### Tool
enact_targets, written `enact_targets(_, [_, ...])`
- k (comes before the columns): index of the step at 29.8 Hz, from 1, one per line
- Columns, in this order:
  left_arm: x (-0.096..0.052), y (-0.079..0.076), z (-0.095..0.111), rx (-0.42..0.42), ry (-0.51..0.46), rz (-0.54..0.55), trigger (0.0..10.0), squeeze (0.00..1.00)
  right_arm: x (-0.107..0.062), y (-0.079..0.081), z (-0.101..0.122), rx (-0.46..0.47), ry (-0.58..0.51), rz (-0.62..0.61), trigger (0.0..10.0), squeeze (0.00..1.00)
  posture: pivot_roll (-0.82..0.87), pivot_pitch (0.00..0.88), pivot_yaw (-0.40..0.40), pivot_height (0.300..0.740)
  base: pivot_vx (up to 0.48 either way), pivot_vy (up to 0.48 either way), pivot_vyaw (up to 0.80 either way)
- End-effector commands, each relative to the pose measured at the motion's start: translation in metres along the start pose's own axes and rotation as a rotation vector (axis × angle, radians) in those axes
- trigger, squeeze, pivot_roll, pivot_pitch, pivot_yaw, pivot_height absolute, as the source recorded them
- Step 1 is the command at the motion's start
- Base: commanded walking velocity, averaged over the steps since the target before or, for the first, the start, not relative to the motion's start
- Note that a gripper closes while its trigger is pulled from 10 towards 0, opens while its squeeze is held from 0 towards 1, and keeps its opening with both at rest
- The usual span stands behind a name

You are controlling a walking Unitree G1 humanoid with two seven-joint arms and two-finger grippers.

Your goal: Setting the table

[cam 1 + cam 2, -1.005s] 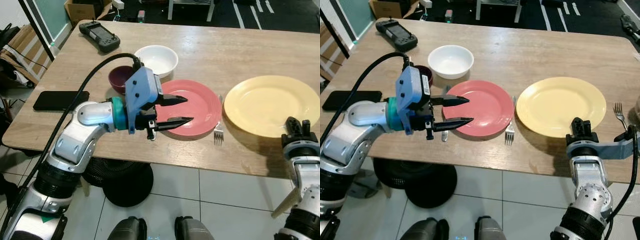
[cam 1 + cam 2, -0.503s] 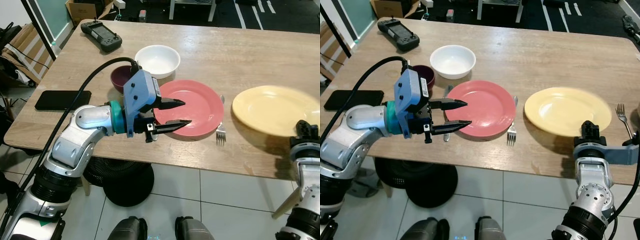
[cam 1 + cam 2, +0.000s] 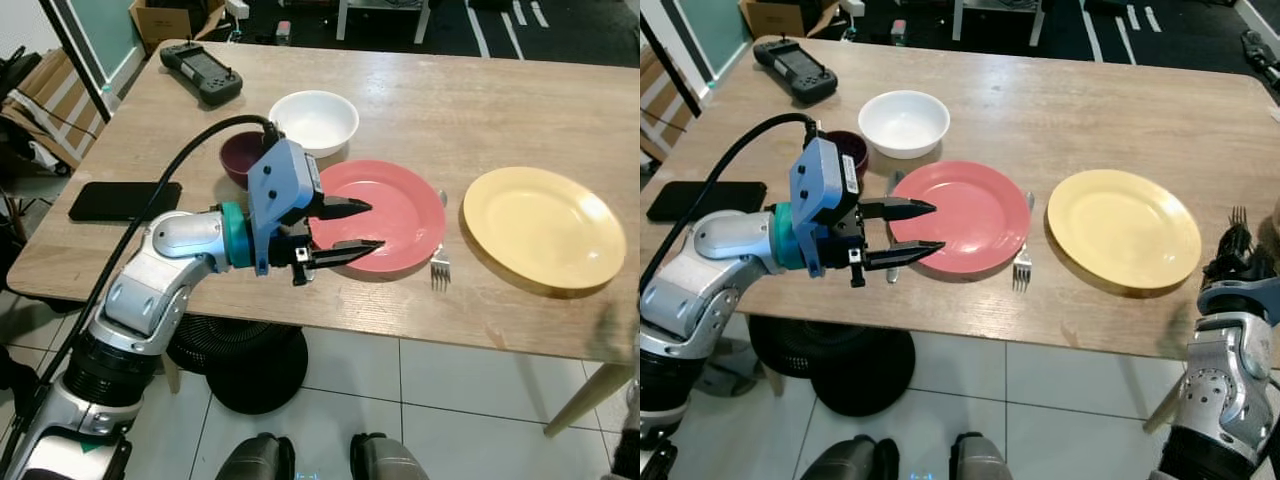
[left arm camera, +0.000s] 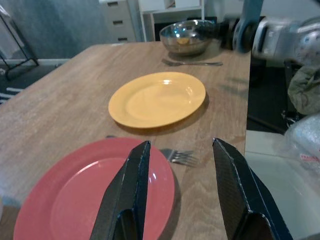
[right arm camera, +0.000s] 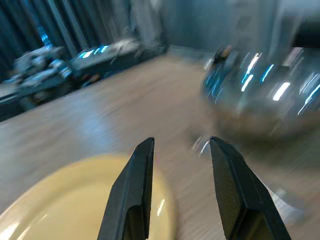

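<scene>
A red plate (image 3: 390, 210) lies near the table's front edge, with a fork (image 3: 439, 265) just to its right. Right of the fork lies a yellow plate (image 3: 543, 228), and a second fork (image 3: 1238, 215) lies beyond that plate. My left gripper (image 3: 372, 225) hovers open over the red plate's near-left rim, nothing between its fingers. A utensil (image 3: 891, 268) lies left of the red plate, mostly hidden under this gripper. My right gripper (image 3: 1230, 248) is at the table's front right corner, open and empty, pointing past the yellow plate's (image 5: 75, 210) rim.
A white bowl (image 3: 314, 120) and a small maroon bowl (image 3: 240, 157) stand behind the red plate. A black phone (image 3: 125, 200) lies at the left edge and a handheld controller (image 3: 200, 72) at the far left corner. A steel bowl (image 4: 187, 42) stands at the right end.
My right gripper has left the yellow plate's near edge and moved right to the table's corner. The yellow plate shifted a little and now lies still. The left arm has barely moved.
</scene>
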State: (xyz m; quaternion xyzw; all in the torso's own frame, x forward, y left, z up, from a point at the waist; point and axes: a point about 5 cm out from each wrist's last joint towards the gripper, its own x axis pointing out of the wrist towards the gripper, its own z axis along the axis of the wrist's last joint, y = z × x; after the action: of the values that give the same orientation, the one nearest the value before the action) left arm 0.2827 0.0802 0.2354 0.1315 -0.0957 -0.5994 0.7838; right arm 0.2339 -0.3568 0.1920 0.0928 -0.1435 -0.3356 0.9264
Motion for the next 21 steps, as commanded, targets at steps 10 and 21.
enact_targets(10, [0.007,0.006,-0.002,-0.027,-0.024,0.126,10.0,0.00,-0.029,0.065,0.046,-0.051,-0.242,0.303,10.0,0.00,0.01,0.033,0.074,0.740,0.000,0.000,0.00])
enact_targets(21, [-0.001,0.021,-0.041,-0.117,0.228,0.454,10.0,0.00,-0.079,0.115,0.039,-0.037,-0.211,0.597,10.0,0.00,0.00,0.034,0.069,0.740,0.000,0.000,0.00])
